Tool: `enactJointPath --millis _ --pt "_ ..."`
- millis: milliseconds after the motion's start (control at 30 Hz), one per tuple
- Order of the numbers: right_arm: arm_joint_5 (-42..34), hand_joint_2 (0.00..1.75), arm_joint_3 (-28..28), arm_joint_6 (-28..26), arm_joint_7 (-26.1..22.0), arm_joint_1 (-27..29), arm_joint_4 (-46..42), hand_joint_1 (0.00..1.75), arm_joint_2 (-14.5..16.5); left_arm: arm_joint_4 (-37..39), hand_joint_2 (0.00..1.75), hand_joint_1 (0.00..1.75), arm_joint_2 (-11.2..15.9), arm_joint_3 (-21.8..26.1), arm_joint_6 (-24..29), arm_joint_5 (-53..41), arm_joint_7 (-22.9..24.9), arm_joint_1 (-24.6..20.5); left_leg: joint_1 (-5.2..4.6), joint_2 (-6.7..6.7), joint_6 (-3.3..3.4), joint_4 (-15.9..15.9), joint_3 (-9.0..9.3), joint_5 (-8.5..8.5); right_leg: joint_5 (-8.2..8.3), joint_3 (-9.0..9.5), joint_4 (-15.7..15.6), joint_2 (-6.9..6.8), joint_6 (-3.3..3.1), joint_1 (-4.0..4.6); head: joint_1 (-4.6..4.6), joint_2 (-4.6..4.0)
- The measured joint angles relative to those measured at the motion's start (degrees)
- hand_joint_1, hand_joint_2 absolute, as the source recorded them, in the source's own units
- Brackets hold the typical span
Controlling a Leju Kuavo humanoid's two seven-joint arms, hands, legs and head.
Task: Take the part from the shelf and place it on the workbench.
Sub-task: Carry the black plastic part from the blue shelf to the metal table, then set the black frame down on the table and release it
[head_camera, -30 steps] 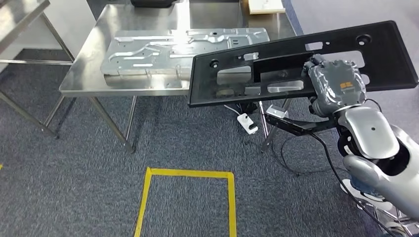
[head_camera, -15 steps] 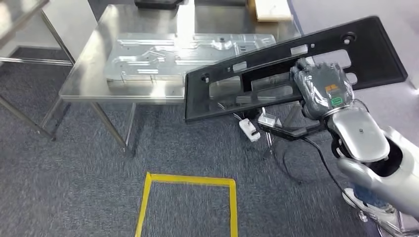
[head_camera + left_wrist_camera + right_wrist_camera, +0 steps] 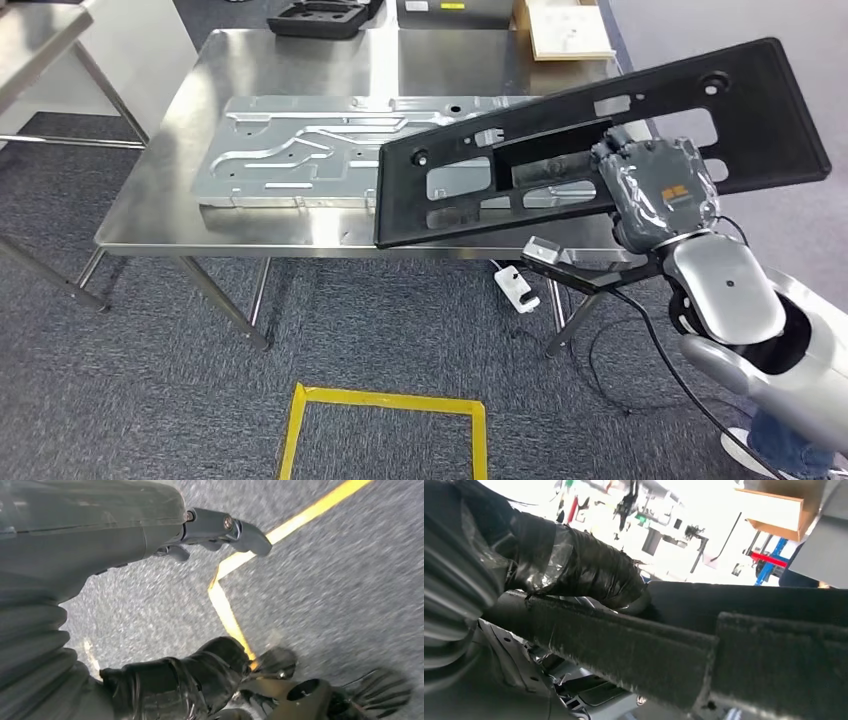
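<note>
In the head view my right hand [image 3: 655, 190] grips a long black plastic panel [image 3: 470, 190] with several cut-outs, holding it by the edge of its middle opening. The panel hangs tilted above the right half of the steel workbench [image 3: 170, 215], its left end low over the front edge. Up close in the right wrist view, the dark taped fingers [image 3: 584, 570] wrap over the panel's black edge [image 3: 684, 645]. My left hand [image 3: 175, 685] hangs over the grey carpet, fingers apart and holding nothing.
A large stamped silver metal panel [image 3: 290, 150] lies flat on the workbench. A black tray [image 3: 322, 16] and a cardboard sheet [image 3: 566, 30] sit at the far edge. Yellow tape [image 3: 385, 405] marks a square on the carpet. A white power strip [image 3: 517, 285] and cables lie under the bench.
The camera has moved closer, and the workbench sits lower and larger in the picture. My right hand has carried the black panel further over the bench top, still tilted.
</note>
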Motion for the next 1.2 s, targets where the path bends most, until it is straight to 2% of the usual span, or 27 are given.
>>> enactJointPath --millis 33,67,133,167,200,233,267,300,333,367,467,500,533,600,633,667,700,767,800,833,900,1000,1033,1100,1133,1167,1200 --pt "0.07 1.75 -0.01 -0.49 0.25 0.59 -0.10 1.75 -0.02 0.00 1.75 0.00 -0.04 0.01 0.52 -0.06 0.21 -0.04 0.10 0.15 -0.25 3.38 -2.58 -0.51 -0.61 0.89 -0.35 0.00 -0.23 -0.01 -0.04 0.00" --pt "0.10 1.75 -0.03 -0.84 0.42 1.22 -0.16 1.75 -0.02 0.00 1.75 0.00 -0.05 0.01 0.94 -0.11 0.38 -0.06 0.16 0.21 -0.46 5.68 -4.95 -2.33 -1.28 1.77 -0.59 -0.01 -0.40 0.00 -0.04 0.00" --pt "0.12 1.75 -0.03 -1.04 0.49 2.18 -0.20 1.75 -0.03 0.00 1.75 0.00 -0.08 -0.01 1.31 -0.19 0.51 0.02 0.26 0.29 -0.79 6.92 -8.39 -7.59 -2.74 3.59 -0.75 0.06 -0.45 0.00 -0.06 0.00" --pt "0.13 1.75 -0.03 -1.04 0.50 2.49 -0.20 1.75 -0.03 0.00 1.75 0.00 -0.08 -0.01 1.36 -0.23 0.55 0.11 0.31 0.35 -0.83 5.91 -9.31 -8.89 -3.52 4.57 -0.74 0.12 -0.42 -0.01 -0.08 0.00" --pt "0.13 1.75 -0.03 -1.04 0.51 2.72 -0.20 1.75 -0.03 0.00 1.75 0.00 -0.08 -0.01 1.36 -0.26 0.60 0.21 0.35 0.40 -0.80 3.76 -9.77 -8.18 -4.33 5.63 -0.72 0.18 -0.34 -0.01 -0.09 0.00" --pt "0.13 1.75 -0.03 -1.04 0.52 2.90 -0.20 1.75 -0.02 0.00 1.75 0.00 -0.08 -0.01 1.36 -0.28 0.64 0.29 0.37 0.44 -0.69 0.83 -9.89 -5.52 -5.10 6.61 -0.69 0.20 -0.23 0.00 -0.09 0.00" --pt "0.13 1.75 -0.03 -1.04 0.54 3.04 -0.20 1.75 -0.02 0.01 1.75 0.00 -0.08 -0.01 1.36 -0.28 0.69 0.42 0.35 0.49 -0.49 -2.47 -9.97 -0.97 -5.82 7.41 -0.59 0.23 -0.05 0.03 -0.07 0.00" --pt "0.13 1.75 -0.03 -1.05 0.56 3.18 -0.19 1.75 0.01 0.01 1.75 0.00 -0.07 -0.01 1.36 -0.28 0.76 0.48 0.24 0.50 -0.25 -5.01 -9.97 2.69 -6.46 7.93 -0.46 0.33 0.22 0.11 -0.06 0.00" --pt "0.14 1.75 -0.03 -1.07 0.57 3.30 -0.20 1.75 0.01 0.02 1.75 0.00 -0.07 0.00 1.37 -0.27 0.80 0.54 0.16 0.51 -0.02 -6.49 -9.96 5.58 -6.98 8.20 -0.26 0.40 0.54 0.20 -0.01 0.00" --pt "0.14 1.75 -0.03 -1.10 0.58 3.46 -0.24 1.75 -0.01 0.02 1.75 0.00 -0.07 0.01 1.37 -0.27 0.84 0.60 0.05 0.50 0.20 -7.08 -9.92 7.11 -7.42 8.37 -0.12 0.48 0.88 0.28 0.01 0.00" --pt "-0.02 1.75 -0.23 -1.33 0.90 3.90 -0.42 1.75 -0.11 -0.01 1.75 0.00 -0.13 0.02 1.46 -0.21 0.90 0.46 0.22 0.49 0.76 -7.47 -9.04 7.19 -8.65 8.51 0.43 0.48 1.83 0.25 0.10 0.00" --pt "-0.30 1.75 -0.44 -1.56 1.15 4.07 -0.45 1.75 -0.14 -0.02 1.75 0.00 -0.15 0.02 1.69 -0.16 0.95 0.35 0.34 0.50 0.98 -7.77 -8.71 7.16 -9.52 7.89 1.83 0.42 2.14 0.19 0.17 0.00" --pt "-0.72 1.75 -0.75 -1.86 1.42 4.35 -0.46 1.75 -0.15 -0.02 1.75 0.00 -0.16 0.02 2.08 -0.12 0.99 0.26 0.43 0.49 1.18 -8.00 -8.43 7.09 -10.81 6.57 4.48 0.34 2.43 0.10 0.20 0.00" --pt "-2.02 1.75 -1.50 -2.55 1.98 5.42 -0.46 1.75 -0.16 -0.02 1.75 0.00 -0.16 0.02 3.11 -0.08 1.17 0.19 0.42 0.49 1.55 -8.07 -8.14 6.81 -13.52 2.44 11.82 0.26 2.82 0.00 0.21 0.00" --pt "-2.77 1.75 -1.89 -2.79 2.21 6.23 -0.46 1.75 -0.16 -0.02 1.75 0.00 -0.16 0.02 3.65 -0.09 1.30 0.20 0.41 0.46 1.62 -8.07 -8.05 6.67 -14.03 0.57 14.61 0.25 2.93 -0.04 0.20 0.00" --pt "-3.48 1.75 -2.21 -2.95 2.40 7.06 -0.46 1.75 -0.16 -0.02 1.75 0.00 -0.16 0.02 4.14 -0.10 1.45 0.23 0.40 0.41 1.66 -8.07 -7.92 6.52 -13.48 -0.40 15.45 0.23 2.96 -0.07 0.21 0.00" --pt "-4.10 1.75 -2.51 -3.04 2.51 7.77 -0.45 1.75 -0.16 -0.02 1.75 0.00 -0.17 0.02 4.57 -0.14 1.61 0.25 0.40 0.34 1.63 -8.06 -7.75 6.36 -11.87 -0.23 14.03 0.22 2.90 -0.08 0.20 0.00" --pt "-4.73 1.75 -3.10 -3.16 2.58 8.66 -0.43 1.75 -0.16 -0.02 1.75 0.00 -0.19 0.02 5.08 -0.26 1.80 0.24 0.38 0.21 1.43 -8.05 -7.34 6.09 -7.52 2.74 6.49 0.21 2.55 -0.04 0.21 0.00" --pt "-4.98 1.75 -3.51 -3.31 2.60 8.93 -0.42 1.75 -0.15 -0.02 1.75 0.00 -0.20 0.02 5.14 -0.30 1.85 0.19 0.29 0.13 1.22 -8.00 -7.23 5.93 -6.11 4.33 2.95 0.20 2.28 0.11 0.19 0.00" --pt "-5.25 1.75 -3.95 -3.48 2.62 9.19 -0.38 1.75 -0.15 -0.02 1.75 0.00 -0.20 0.02 5.01 -0.30 1.88 0.15 0.20 0.08 0.99 -7.99 -7.19 5.83 -5.43 5.40 0.65 0.20 2.00 0.27 0.17 0.00" --pt "-5.91 1.75 -4.80 -3.91 2.65 9.81 -0.18 1.75 -0.14 -0.02 1.75 0.00 -0.21 0.02 4.11 -0.16 1.87 0.15 0.07 -0.01 0.46 -8.14 -7.17 5.74 -5.38 6.00 -0.52 0.21 1.47 0.56 0.14 0.00" --pt "-7.21 1.75 -5.51 -4.70 2.68 10.67 0.35 1.75 -0.10 -0.03 1.75 0.00 -0.19 0.03 2.95 -0.01 1.68 0.26 0.04 0.13 -0.46 -6.93 -7.82 4.73 -4.95 6.29 -1.15 0.07 0.58 0.06 0.08 0.00" --pt "-7.87 1.75 -5.75 -5.34 2.74 10.92 0.57 1.75 -0.04 -0.03 1.75 0.00 -0.17 0.03 2.90 -0.04 1.60 0.22 0.09 0.21 -0.78 -4.80 -8.87 3.46 -4.84 6.37 -1.34 -0.03 0.30 -0.11 0.02 0.00" --pt "-9.60 1.75 -6.38 -7.67 2.89 11.67 1.11 1.75 0.20 -0.02 1.75 0.00 -0.16 0.04 2.97 -0.15 1.50 0.13 0.31 0.37 -1.25 2.07 -12.23 0.14 -4.87 6.37 -1.38 -0.18 -0.02 -0.09 -0.07 0.00" --pt "-10.76 1.75 -6.79 -9.29 2.93 12.30 1.47 1.75 0.45 -0.02 1.75 0.00 -0.16 0.04 3.04 -0.20 1.50 0.17 0.37 0.42 -1.38 5.24 -13.89 -0.89 -4.91 6.39 -1.38 -0.24 -0.15 -0.08 -0.06 0.00" --pt "-12.07 1.75 -7.22 -11.19 2.97 13.06 1.87 1.75 0.75 -0.02 1.75 0.00 -0.16 0.04 3.12 -0.24 1.49 0.29 0.39 0.47 -1.45 6.93 -14.84 -0.99 -4.98 6.43 -1.37 -0.26 -0.18 -0.08 -0.07 0.00" --pt "-13.77 1.75 -7.75 -13.53 2.98 13.94 2.38 1.75 1.19 -0.02 1.75 0.00 -0.16 0.04 3.20 -0.27 1.48 0.42 0.40 0.51 -1.46 6.41 -14.75 0.02 -5.06 6.49 -1.34 -0.27 -0.16 -0.08 -0.08 0.00"
